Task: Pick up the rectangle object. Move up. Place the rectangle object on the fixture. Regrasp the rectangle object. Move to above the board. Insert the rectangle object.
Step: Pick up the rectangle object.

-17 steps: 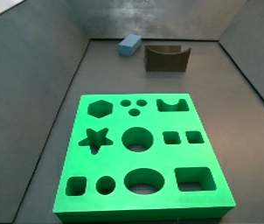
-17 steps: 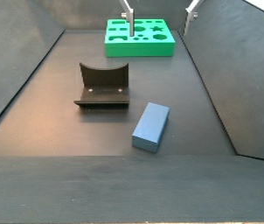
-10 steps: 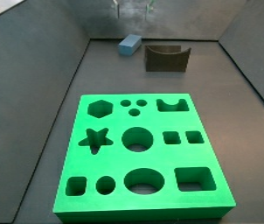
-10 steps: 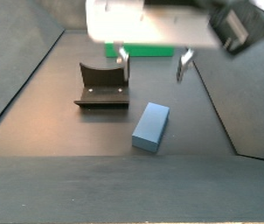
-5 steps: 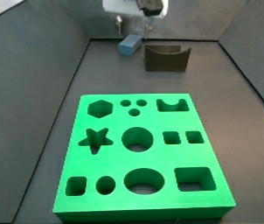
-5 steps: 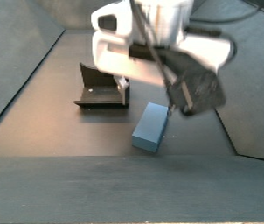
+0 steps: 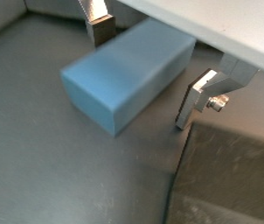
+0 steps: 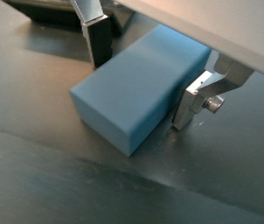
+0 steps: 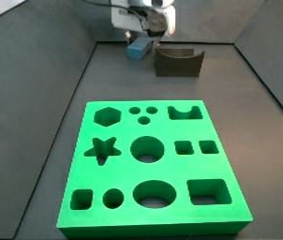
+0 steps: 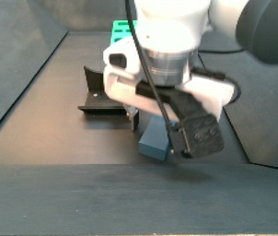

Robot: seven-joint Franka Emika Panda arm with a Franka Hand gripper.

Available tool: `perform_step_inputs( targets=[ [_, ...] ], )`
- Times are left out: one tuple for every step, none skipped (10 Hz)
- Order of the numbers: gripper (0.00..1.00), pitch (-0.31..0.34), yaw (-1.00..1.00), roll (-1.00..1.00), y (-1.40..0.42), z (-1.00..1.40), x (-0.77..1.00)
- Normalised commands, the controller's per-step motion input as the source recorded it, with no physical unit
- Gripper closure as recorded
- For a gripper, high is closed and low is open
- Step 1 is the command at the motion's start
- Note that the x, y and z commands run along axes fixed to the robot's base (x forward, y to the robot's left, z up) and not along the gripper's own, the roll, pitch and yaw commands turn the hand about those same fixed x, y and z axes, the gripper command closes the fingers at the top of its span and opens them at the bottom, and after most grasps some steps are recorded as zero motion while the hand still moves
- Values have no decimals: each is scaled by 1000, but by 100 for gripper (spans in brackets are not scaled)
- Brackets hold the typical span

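The rectangle object (image 7: 128,74) is a light blue-grey block lying flat on the dark floor, also seen between the fingers (image 8: 141,87). My gripper (image 7: 146,66) is low over it and open, one finger (image 7: 97,24) at one long side and the other finger (image 7: 198,101) a little off the opposite side. In a side view the gripper (image 9: 141,36) stands over the block (image 9: 137,49) near the back wall. The dark fixture (image 9: 178,62) sits beside it, apart. The green board (image 9: 151,169) lies nearer the front.
The arm (image 10: 167,64) hides much of the block (image 10: 156,145) and part of the board (image 10: 121,39) in a side view. The fixture (image 10: 98,97) stands close by the gripper. Grey walls enclose the floor on all sides.
The gripper has come down from above and now straddles the blue block. The block, fixture and board have not moved.
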Motion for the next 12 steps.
perform_step_inputs(
  targets=[
    [0,-4,0,0,0,-49,0],
    [0,0,0,0,0,0,0],
    [100,0,0,0,0,0,0],
    [100,0,0,0,0,0,0],
    [100,0,0,0,0,0,0],
    [100,0,0,0,0,0,0],
    [100,0,0,0,0,0,0],
    [100,0,0,0,0,0,0],
    [100,0,0,0,0,0,0],
    [100,0,0,0,0,0,0],
    [100,0,0,0,0,0,0],
    [100,0,0,0,0,0,0]
  ],
)
